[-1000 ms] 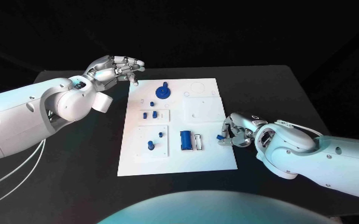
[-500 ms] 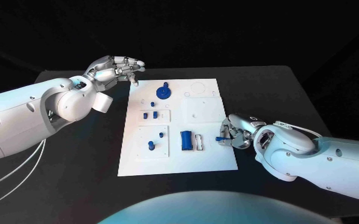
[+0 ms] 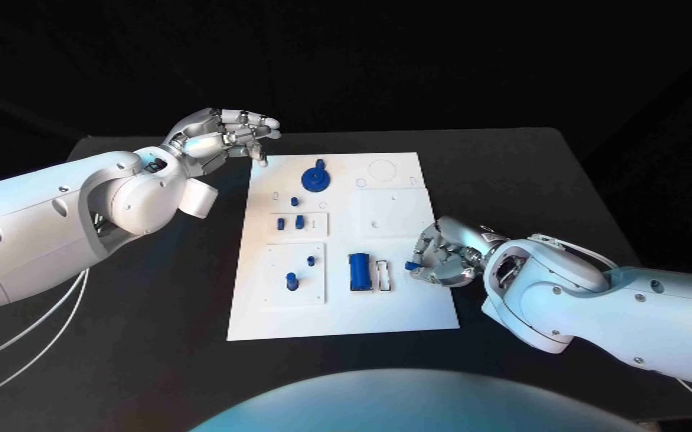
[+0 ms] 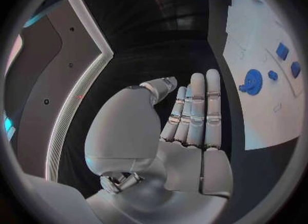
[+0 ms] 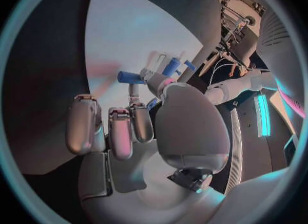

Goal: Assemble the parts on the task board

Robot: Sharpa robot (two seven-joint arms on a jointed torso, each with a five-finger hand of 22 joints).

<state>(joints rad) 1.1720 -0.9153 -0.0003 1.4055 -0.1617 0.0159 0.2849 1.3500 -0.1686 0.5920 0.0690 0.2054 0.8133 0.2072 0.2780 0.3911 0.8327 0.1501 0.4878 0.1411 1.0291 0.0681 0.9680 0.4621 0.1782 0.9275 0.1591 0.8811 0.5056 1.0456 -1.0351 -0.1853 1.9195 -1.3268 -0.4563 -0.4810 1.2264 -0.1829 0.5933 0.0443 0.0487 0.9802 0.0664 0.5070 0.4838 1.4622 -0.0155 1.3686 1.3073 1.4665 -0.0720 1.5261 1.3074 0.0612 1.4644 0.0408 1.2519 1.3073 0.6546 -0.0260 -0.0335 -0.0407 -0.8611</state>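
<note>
A black surface [image 3: 144,302] carries a flat white rectangular task board [image 3: 343,322] at its middle; at far left, the left hand [image 3: 224,135] hovers beside the board's far left corner, holding nothing, its silver fingers [image 4: 195,108] straight and side by side; on the board lie small blue plastic parts: a round blue disc with a handle [image 3: 315,176] near the far edge, short blue pegs [image 3: 290,221] below it, a blue block [image 3: 358,270] nearer the robot; at right, the right hand [image 3: 444,254] sits over the board's right edge, its fingers clamped on a small blue cylindrical peg [image 5: 130,77].
</note>
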